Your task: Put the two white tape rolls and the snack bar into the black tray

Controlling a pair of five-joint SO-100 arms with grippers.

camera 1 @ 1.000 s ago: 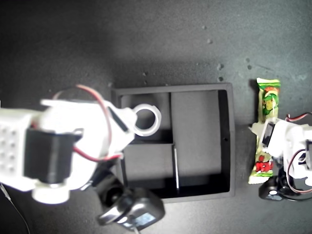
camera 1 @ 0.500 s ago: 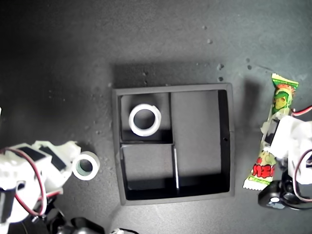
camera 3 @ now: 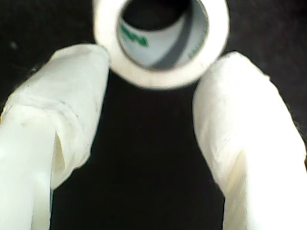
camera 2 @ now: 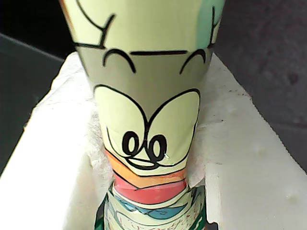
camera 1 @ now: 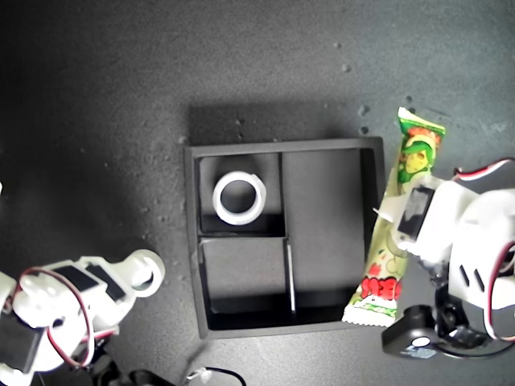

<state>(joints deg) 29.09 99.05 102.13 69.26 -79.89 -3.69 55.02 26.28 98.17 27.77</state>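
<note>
My first gripper sits just outside the black tray at the exterior view's right, jaws clamped on the snack bar around its middle. The bar tilts: its green end points away from the tray wall, and its red-printed end lies over the tray's corner at the exterior view's lower right. In the first wrist view the wrapper fills the gap between the 2 white jaws, pressed on both sides.

My second gripper lies low on the dark table beyond the tray's wall at the exterior view's left. The second wrist view shows its fingers parted, with the second tape roll – the one with green print inside – between the tips; whether they grip it cannot be told. In the exterior view that roll blends with the white jaw.

The first tape roll lies flat in 1 small compartment of the tray, at the exterior view's upper left.

Change since 0.5 s ago – the first arm has moved toward the tray, carrying the bar from clear of the wall to overlapping it. The second gripper has closed in around its roll. The roll in the tray is unmoved.
</note>
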